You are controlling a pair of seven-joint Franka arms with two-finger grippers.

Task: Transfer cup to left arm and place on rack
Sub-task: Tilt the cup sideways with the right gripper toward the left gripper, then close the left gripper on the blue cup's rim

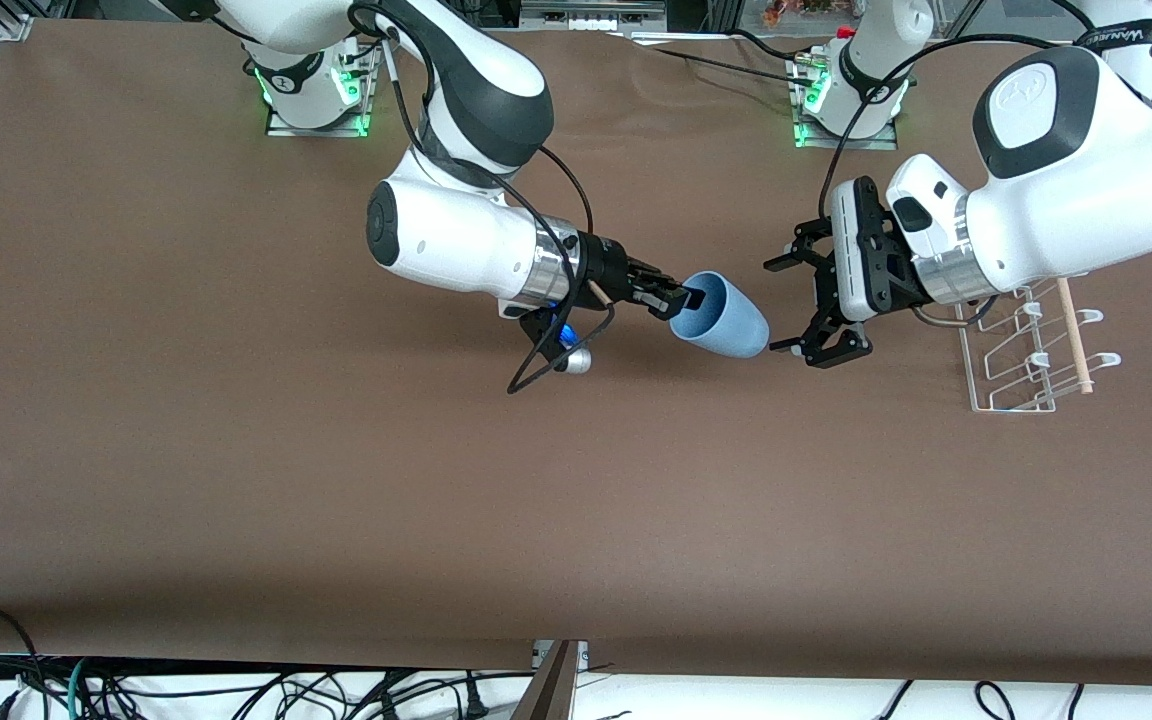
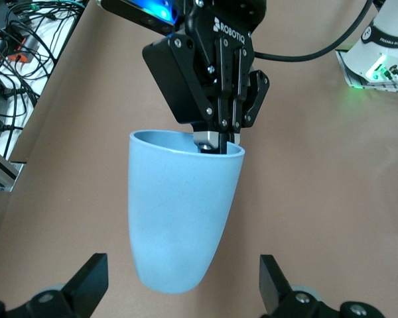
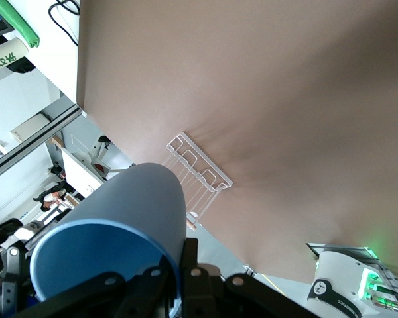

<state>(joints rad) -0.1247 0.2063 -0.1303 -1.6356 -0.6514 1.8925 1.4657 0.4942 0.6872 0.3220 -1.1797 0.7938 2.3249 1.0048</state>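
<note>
The light-blue cup [image 1: 726, 320] is held in the air over the middle of the table, tipped on its side. My right gripper [image 1: 688, 298] is shut on its rim, one finger inside and one outside; this also shows in the right wrist view [image 3: 186, 265], with the cup [image 3: 119, 212] filling the near corner. My left gripper [image 1: 778, 305] is open at the cup's closed base. In the left wrist view the cup [image 2: 182, 212] hangs between my left gripper's [image 2: 181, 291] spread fingers [image 2: 86, 281], apart from both. The white wire rack [image 1: 1031, 350] stands under the left arm's wrist, toward the left arm's end of the table.
The rack's wooden dowel handle [image 1: 1076, 335] lies along its outer side. The rack also shows in the right wrist view [image 3: 199, 169]. A looping black cable and a silver cylinder [image 1: 576, 360] hang below the right wrist. The arm bases [image 1: 316, 90] [image 1: 851, 90] stand at the table's back edge.
</note>
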